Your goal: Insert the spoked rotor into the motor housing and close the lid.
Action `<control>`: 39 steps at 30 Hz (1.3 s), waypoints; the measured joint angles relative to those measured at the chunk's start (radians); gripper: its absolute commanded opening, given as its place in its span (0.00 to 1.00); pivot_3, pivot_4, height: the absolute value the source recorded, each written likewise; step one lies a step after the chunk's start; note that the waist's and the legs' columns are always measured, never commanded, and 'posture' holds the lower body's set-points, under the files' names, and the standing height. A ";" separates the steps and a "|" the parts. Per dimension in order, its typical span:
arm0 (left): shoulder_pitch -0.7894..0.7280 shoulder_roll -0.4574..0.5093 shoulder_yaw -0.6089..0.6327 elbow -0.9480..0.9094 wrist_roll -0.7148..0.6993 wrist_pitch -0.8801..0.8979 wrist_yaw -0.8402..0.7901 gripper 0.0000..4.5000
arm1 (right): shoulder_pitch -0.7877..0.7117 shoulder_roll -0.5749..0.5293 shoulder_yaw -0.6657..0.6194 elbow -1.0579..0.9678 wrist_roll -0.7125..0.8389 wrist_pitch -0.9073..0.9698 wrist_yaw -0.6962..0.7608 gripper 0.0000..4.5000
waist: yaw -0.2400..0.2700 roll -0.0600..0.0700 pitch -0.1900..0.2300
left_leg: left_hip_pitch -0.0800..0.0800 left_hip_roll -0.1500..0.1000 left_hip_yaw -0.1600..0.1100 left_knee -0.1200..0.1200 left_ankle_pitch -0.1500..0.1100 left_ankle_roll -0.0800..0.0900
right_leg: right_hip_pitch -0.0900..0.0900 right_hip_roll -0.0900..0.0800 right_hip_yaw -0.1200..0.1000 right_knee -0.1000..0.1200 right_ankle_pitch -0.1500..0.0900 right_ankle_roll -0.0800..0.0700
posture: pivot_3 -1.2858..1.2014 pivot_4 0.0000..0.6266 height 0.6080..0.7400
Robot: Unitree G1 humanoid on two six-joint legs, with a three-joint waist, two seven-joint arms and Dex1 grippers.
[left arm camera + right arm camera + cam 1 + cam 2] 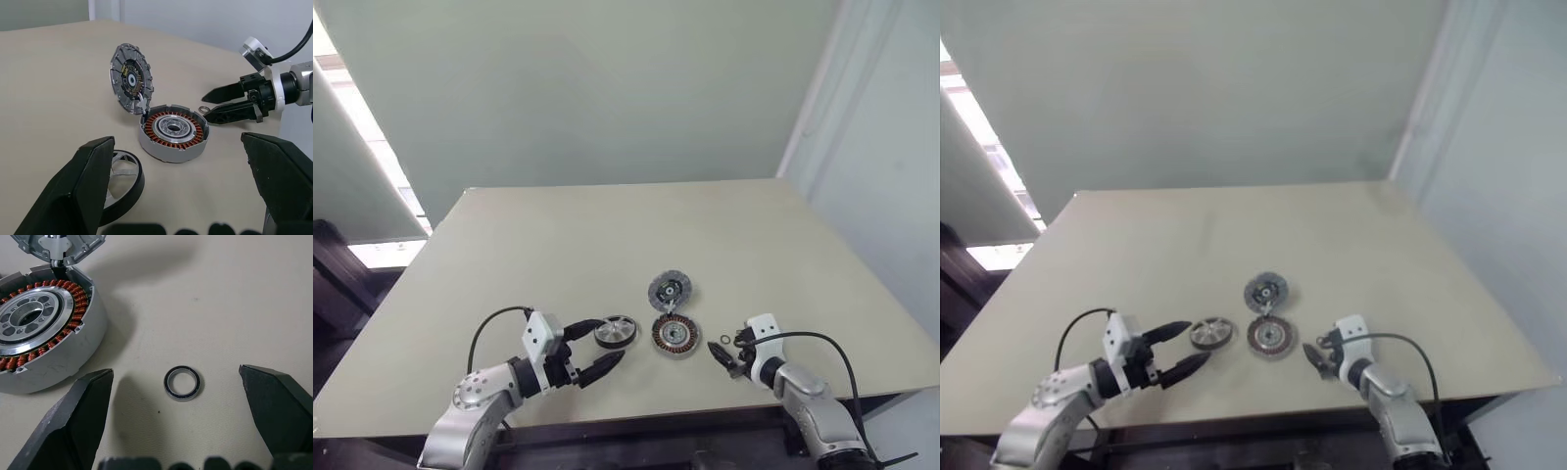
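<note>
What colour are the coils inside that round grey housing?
Copper-orange, ringing the silvery centre of the motor housing; the right wrist view shows it best.

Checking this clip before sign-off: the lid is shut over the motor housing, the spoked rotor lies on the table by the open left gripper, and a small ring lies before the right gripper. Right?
One point is wrong: the lid stands open, hinged up off the motor housing, whose copper windings are exposed in the left wrist view. The rest holds.
</note>
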 measured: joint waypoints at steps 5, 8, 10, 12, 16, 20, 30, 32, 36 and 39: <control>-0.009 -0.003 -0.002 0.008 0.003 -0.008 0.000 1.00 | 0.005 -0.011 0.000 -0.006 -0.007 0.014 0.000 0.56 | 0.000 0.000 0.000 | 0.001 0.000 0.000 0.000 0.000 0.000 | 0.001 0.000 0.000 0.000 0.000 0.000 | 0.52 0.00 1.00; -0.016 -0.010 -0.003 0.016 0.006 -0.012 0.000 1.00 | 0.007 -0.013 0.000 -0.008 -0.009 0.019 0.000 0.32 | -0.001 0.000 0.000 | 0.001 0.000 0.000 0.000 0.000 0.000 | 0.001 0.000 0.000 0.000 0.000 0.000 | 0.52 0.00 1.00; -0.019 -0.010 -0.004 0.021 0.008 -0.016 0.000 1.00 | 0.008 -0.014 0.000 -0.009 -0.011 0.024 -0.001 0.16 | -0.001 0.000 0.000 | 0.001 0.000 0.000 0.000 0.000 0.000 | 0.001 0.000 0.000 0.000 0.000 0.000 | 0.52 0.00 1.00; -0.019 -0.011 -0.004 0.023 0.010 -0.018 0.000 1.00 | 0.009 -0.013 -0.002 -0.010 -0.011 0.026 -0.002 0.01 | -0.003 0.000 0.000 | 0.001 0.000 0.000 0.000 0.000 0.000 | 0.001 0.000 0.000 0.000 0.000 0.000 | 0.52 0.00 1.00; -0.022 -0.012 -0.006 0.028 0.012 -0.022 0.000 1.00 | 0.009 -0.009 -0.004 -0.011 -0.011 0.026 -0.002 0.01 | -0.004 0.000 0.000 | 0.001 0.000 0.000 0.000 0.000 0.000 | 0.001 0.000 0.000 0.000 0.000 0.000 | 0.52 0.00 1.00; -0.023 -0.015 -0.007 0.029 0.013 -0.024 0.000 1.00 | 0.009 -0.008 -0.004 -0.011 -0.011 0.024 -0.003 0.01 | -0.004 0.000 0.000 | 0.001 0.000 0.000 0.000 0.000 0.000 | 0.001 0.000 0.000 0.000 0.000 0.000 | 0.52 0.00 1.00; -0.023 -0.018 -0.007 0.038 0.014 -0.026 0.000 1.00 | -0.013 0.019 -0.021 -0.025 0.003 0.025 -0.016 0.45 | -0.004 0.000 0.000 | 0.001 0.000 0.000 0.000 0.000 0.000 | 0.001 0.000 0.000 0.000 0.000 0.000 | 0.52 0.00 1.00; -0.024 -0.018 -0.007 0.041 0.017 -0.027 0.000 1.00 | -0.032 0.029 -0.025 -0.031 0.005 0.024 -0.023 0.61 | -0.004 0.000 0.000 | 0.001 0.000 0.000 0.000 0.000 0.000 | 0.001 0.000 0.000 0.000 0.000 0.000 | 0.52 0.00 1.00; -0.029 -0.019 -0.008 0.043 0.020 -0.028 0.000 1.00 | -0.102 0.043 -0.028 -0.017 0.006 0.023 -0.028 0.93 | -0.004 0.000 0.000 | 0.000 0.000 0.000 0.000 0.000 0.000 | 0.000 0.000 0.000 0.000 0.000 0.000 | 0.52 0.00 1.00; -0.031 -0.021 -0.008 0.044 0.021 -0.028 0.000 1.00 | -0.170 0.046 -0.027 0.026 0.000 0.023 -0.033 0.93 | -0.004 0.000 0.000 | 0.000 0.000 0.000 0.000 0.000 0.000 | 0.000 0.000 0.000 0.000 0.000 0.000 | 0.52 0.00 1.00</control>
